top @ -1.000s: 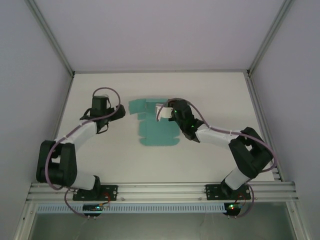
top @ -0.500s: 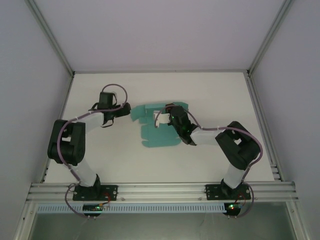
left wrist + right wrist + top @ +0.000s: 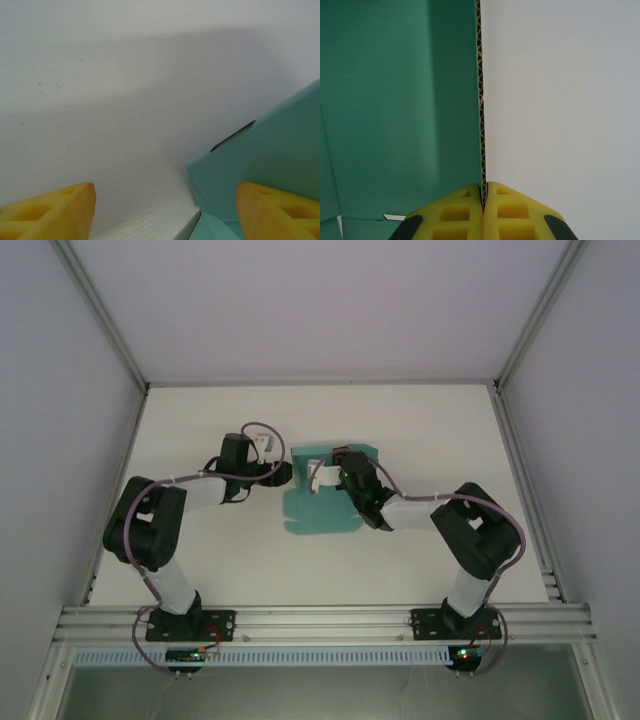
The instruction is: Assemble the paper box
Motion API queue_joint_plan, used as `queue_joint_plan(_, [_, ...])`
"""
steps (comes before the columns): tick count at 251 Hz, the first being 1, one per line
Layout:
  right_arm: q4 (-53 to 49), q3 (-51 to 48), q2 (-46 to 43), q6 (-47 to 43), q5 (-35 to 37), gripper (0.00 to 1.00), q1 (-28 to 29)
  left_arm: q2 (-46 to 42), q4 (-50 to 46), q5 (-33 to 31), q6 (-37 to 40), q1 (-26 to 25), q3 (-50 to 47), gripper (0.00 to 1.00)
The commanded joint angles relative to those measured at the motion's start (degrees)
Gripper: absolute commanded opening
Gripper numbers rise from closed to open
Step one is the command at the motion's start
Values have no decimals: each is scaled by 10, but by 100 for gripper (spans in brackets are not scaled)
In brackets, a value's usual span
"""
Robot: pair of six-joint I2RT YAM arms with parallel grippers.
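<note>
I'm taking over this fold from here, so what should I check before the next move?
1. Grip of right end effector on paper box edge: ok, shut on it.
2. Opening of left end effector: ok, open.
3. Card inside that opening: ok, beside one finger.
4. Contact between left fingers and card: cannot tell.
5. Near part of box resting on table: ok.

A: What's the left arm (image 3: 140, 530) like?
B: Black joints, white shells, a purple cable (image 3: 262, 427) looping alongside. The right arm (image 3: 480, 535) looks alike.
A: And the right hand (image 3: 483, 186)?
B: Yellow pads (image 3: 455, 212) with hollow pockets.
</note>
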Motion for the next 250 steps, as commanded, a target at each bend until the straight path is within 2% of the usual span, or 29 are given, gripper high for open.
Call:
queue_joint_plan(1, [23,-6,1,1,20,0,4,-7,52,7,10,-12,-17,72])
queue_joint_plan(17, [40,-12,6,-15,28,0,7,-16,72,-11,11,-15,-35,69])
queue_joint_plan(81, [87,-39,12,-41,55,0,23,-71,195,-19,14,-19,-137,65])
queue_joint_plan(127, [106,-54,21,-47,81,0,43,-54,238,-19,44,-37,-126,57])
queue_joint_plan(148, [125,-62,29,-49,95,0,51,-43,250,-22,62,-49,-119,56])
queue_joint_plan(193, [148,-78,40,-50,114,0,66,-21,243,-78,76,-67,-102,51])
queue_joint_plan(250, [157,-88,58,-47,132,0,82,2,281,-153,80,-96,-104,51])
